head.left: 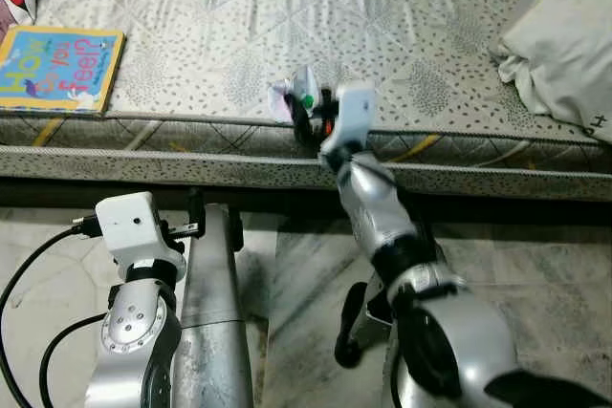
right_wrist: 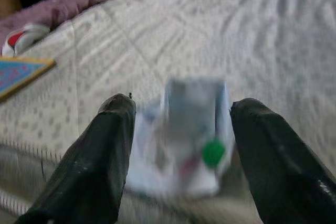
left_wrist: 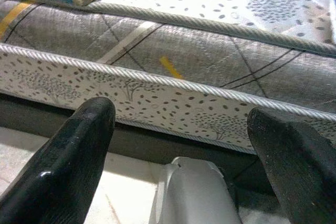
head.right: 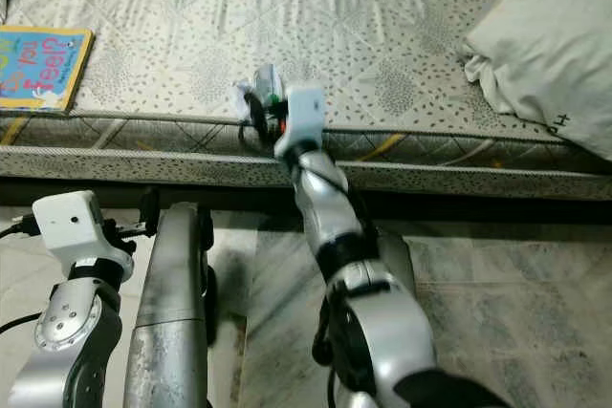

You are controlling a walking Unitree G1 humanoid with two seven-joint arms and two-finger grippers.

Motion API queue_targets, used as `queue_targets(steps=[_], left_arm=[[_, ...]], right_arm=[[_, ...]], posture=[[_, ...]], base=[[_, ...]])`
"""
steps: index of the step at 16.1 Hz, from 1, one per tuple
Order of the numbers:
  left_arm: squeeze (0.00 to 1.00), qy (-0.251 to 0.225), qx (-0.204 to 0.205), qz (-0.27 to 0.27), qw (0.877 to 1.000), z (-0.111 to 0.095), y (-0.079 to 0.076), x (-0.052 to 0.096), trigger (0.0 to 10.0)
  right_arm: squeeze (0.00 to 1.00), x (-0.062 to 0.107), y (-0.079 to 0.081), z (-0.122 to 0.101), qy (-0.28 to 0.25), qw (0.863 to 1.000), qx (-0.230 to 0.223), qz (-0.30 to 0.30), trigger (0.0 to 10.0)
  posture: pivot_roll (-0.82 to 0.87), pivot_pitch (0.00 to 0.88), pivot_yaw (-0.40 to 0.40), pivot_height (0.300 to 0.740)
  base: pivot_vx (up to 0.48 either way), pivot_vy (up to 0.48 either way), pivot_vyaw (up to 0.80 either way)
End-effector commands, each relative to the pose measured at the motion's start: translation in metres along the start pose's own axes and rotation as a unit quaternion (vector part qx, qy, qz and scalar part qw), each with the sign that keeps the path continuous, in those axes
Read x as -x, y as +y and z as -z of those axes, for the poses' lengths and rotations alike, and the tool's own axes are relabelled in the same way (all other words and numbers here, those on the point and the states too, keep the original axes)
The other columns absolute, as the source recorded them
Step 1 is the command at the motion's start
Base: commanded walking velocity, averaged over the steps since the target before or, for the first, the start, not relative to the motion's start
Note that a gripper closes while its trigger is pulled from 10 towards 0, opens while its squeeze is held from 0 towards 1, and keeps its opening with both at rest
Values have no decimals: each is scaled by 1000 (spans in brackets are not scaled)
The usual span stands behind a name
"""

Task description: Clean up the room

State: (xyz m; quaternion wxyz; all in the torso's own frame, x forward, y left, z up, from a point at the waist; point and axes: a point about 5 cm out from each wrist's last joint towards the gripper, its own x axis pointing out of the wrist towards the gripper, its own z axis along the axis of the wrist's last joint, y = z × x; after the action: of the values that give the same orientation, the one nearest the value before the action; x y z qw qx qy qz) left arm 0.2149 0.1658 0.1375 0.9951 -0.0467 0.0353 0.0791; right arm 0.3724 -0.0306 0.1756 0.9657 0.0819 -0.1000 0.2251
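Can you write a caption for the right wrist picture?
Right gripper open around a small white packet with a green dot, on the patterned mattress.

Two silver jointed arms carry white wrist camera boxes; black cables loop off the left arm (head.left: pixel 134 332); each tool has thick black fingers (left_wrist: pixel 63 166).

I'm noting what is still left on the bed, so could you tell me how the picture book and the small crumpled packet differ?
The picture book lies flat and closed near the mattress's left end; the crumpled packet sits bunched up by the middle of the edge. The book is far larger, yellow and blue; the packet is pale with a green dot. The open right gripper straddles the packet; the book lies apart from both grippers. Both rest on the mattress.
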Motion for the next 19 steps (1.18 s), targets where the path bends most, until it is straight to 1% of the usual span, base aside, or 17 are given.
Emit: queue_targets(steps=[1, 3, 4, 5, 6, 7, 9, 14, 16, 19], left_arm=[[0, 7, -7, -5, 1000, 0, 3, 6, 10000], [0, 8, -12, -13, 1000, -3, 7, 13, 10000], [0, 10, -13, -15, 1000, -3, 8, 14, 10000], [0, 14, -13, -18, 1000, -3, 9, 17, 10000], [0, 15, -13, -19, 1000, -3, 9, 18, 10000], [0, 16, -12, -19, 1000, -4, 8, 19, 10000], [0, 18, -12, -20, 1000, -5, 8, 21, 10000], [0, 27, -16, -24, 999, -6, 11, 29, 10000], [0, 30, -17, -23, 999, -6, 10, 31, 10000], [0, 34, -18, -21, 999, -6, 10, 31, 10000]], right_arm=[[1000, -10, 36, -2, -4, 999, -39, -27, 10000], [1000, -17, 40, -9, -7, 999, -38, -27, 10000], [1000, -18, 41, -10, -7, 999, -39, -28, 10000], [835, -21, 44, -13, -7, 999, -40, -34, 10000], [518, -22, 45, -13, -5, 998, -41, -37, 10000], [0, -24, 48, -13, -1, 998, -44, -41, 10000], [0, -24, 57, -6, 27, 997, -44, -55, 10000], [0, -20, 74, 12, 87, 994, -24, -57, 10000], [0, -20, 79, 13, 94, 994, -21, -53, 10000], [0, -23, 79, 11, 99, 995, -6, -21, 10000]], posture=[[364, 390, -5, 509], [380, 405, -11, 509], [382, 410, -12, 509], [386, 418, -15, 509], [386, 418, -15, 509], [391, 420, -15, 509], [396, 422, -14, 509], [418, 440, -6, 509], [417, 446, -5, 509], [418, 447, -4, 509]], base=[[0, 0, 0], [0, 0, 0], [0, 0, 0], [0, 0, 0], [0, 0, 0], [0, 0, 0], [0, 0, 0], [0, 0, 0], [0, 0, 0], [0, 0, 0]])
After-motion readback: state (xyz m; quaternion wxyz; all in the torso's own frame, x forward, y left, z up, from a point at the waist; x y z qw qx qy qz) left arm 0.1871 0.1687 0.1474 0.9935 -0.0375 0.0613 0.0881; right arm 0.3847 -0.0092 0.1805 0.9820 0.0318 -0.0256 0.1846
